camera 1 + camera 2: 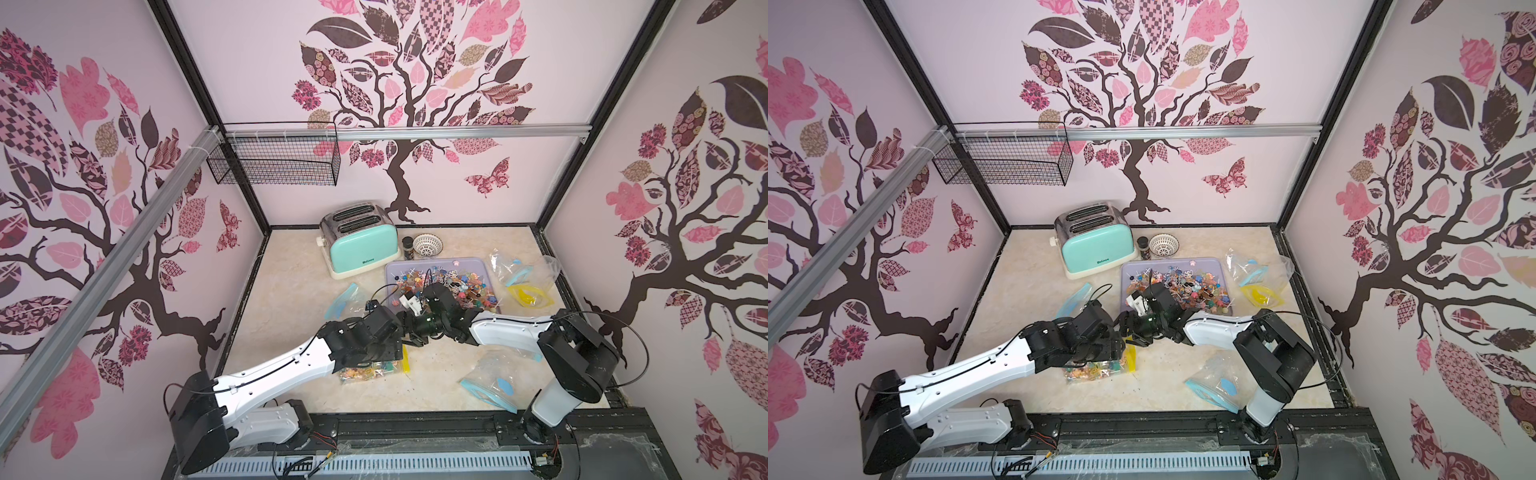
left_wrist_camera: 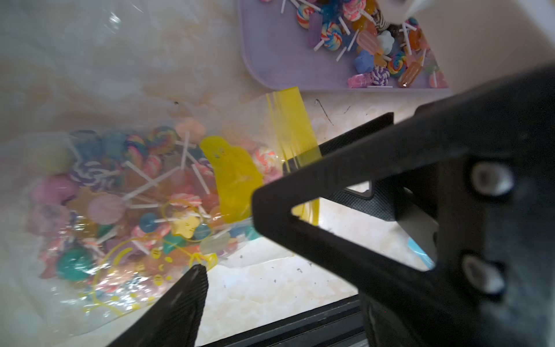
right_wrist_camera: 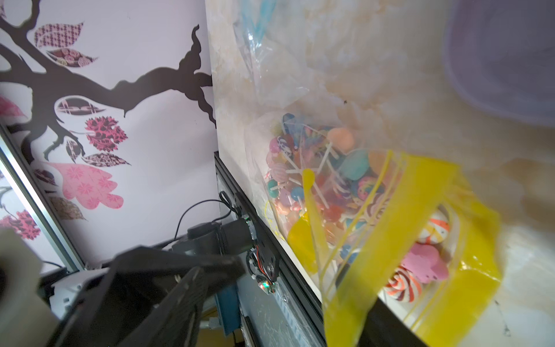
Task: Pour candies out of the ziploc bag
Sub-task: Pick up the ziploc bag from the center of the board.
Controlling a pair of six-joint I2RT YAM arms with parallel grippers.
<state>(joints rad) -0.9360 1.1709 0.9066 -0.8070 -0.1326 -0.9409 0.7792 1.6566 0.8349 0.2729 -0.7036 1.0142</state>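
The ziploc bag point(image 1: 365, 371) lies flat on the marble table under my left arm, clear with a yellow zip strip point(image 2: 288, 120) and full of candies point(image 2: 135, 195). My left gripper point(image 2: 279, 303) is open just beside it. One fingertip point(image 2: 195, 276) hovers over the bag's edge and only bare table lies between the jaws. My right gripper point(image 3: 276, 312) is open at the bag's mouth, and the yellow strip point(image 3: 390, 240) drapes over one of its fingers. More candies point(image 1: 457, 286) are heaped in the lavender tray point(image 1: 392, 270) just beyond both grippers.
A mint toaster point(image 1: 359, 245), a dark jar point(image 1: 407, 247) and a white bowl point(image 1: 428, 245) stand behind the tray. Empty bags lie at the right point(image 1: 528, 291), front right point(image 1: 490, 374) and left point(image 1: 345, 303). The black front rail point(image 1: 415, 424) borders the table.
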